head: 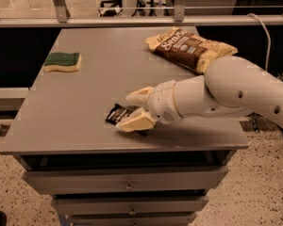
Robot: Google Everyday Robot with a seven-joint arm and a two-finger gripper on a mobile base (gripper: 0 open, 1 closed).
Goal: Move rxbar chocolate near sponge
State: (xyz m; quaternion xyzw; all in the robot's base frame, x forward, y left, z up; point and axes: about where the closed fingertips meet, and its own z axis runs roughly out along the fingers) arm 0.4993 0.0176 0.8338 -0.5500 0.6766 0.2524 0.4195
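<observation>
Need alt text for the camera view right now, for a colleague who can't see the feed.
The gripper sits low near the front edge of the grey table, jaws open either side of the black rxbar chocolate. The sponge lies well apart at the view's far left, and a brown chip bag at the far right.
</observation>
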